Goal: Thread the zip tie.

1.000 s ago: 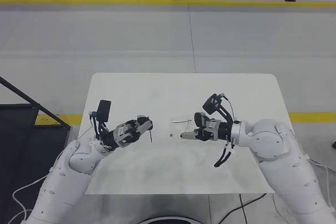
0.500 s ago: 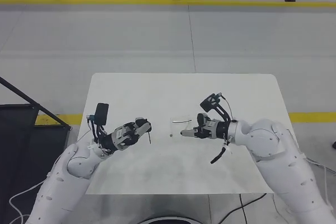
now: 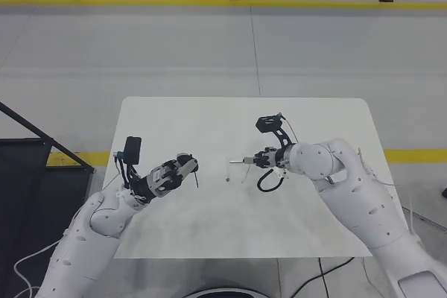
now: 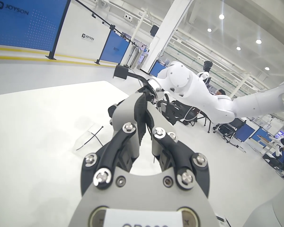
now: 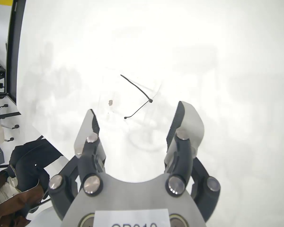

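My left gripper is shut on a thin black zip tie, held above the left half of the white table. In the left wrist view the fingers are pressed together and the tie's strap hangs below them. Two more black zip ties lie crossed on a clear plastic bag near the table's middle, also seen as zip ties from the left wrist. My right gripper is open, pointing down well above them, right gripper.
A black frame and dark panel stand off the table's left edge. Bare table surface lies around the bag on all sides. A small brown fleck sits on the table beside the ties.
The right wrist has turned from lying level to pointing down and has shifted a little toward the far side, over the loose ties. The left arm has barely moved, drifting slightly left with its tie.
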`<action>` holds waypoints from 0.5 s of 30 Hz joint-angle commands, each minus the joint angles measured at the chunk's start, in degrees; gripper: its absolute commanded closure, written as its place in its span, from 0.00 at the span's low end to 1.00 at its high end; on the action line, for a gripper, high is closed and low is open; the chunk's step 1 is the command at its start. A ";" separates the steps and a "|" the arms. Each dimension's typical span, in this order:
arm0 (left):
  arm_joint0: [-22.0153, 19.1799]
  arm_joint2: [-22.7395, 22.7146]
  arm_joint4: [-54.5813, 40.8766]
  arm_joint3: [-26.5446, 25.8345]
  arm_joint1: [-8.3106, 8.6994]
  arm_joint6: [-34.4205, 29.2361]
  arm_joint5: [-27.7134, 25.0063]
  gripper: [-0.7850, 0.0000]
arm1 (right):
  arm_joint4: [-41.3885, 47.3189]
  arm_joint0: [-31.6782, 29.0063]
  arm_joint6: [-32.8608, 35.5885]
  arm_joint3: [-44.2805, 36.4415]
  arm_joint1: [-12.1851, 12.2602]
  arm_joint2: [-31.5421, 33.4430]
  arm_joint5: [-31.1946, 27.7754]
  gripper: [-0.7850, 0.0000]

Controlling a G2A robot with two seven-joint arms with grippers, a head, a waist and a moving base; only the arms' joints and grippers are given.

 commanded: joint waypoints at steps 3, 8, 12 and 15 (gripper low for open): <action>0.02 0.11 -0.07 0.06 -0.02 -0.01 -0.22 1.00 | 0.97 2.11 0.59 4.03 -0.93 -1.27 -0.29 0.60; 0.02 0.11 -0.07 0.06 -0.02 -0.01 -0.22 1.00 | 1.68 3.60 0.39 7.44 -1.82 -2.18 -0.59 0.60; 0.02 0.11 -0.07 0.06 -0.02 -0.01 -0.22 1.00 | 1.96 4.37 0.59 9.62 -2.35 -2.75 -1.53 0.61; 0.02 0.11 -0.07 0.06 -0.02 -0.01 -0.22 1.00 | 2.07 4.88 0.52 10.89 -2.74 -3.13 -2.23 0.67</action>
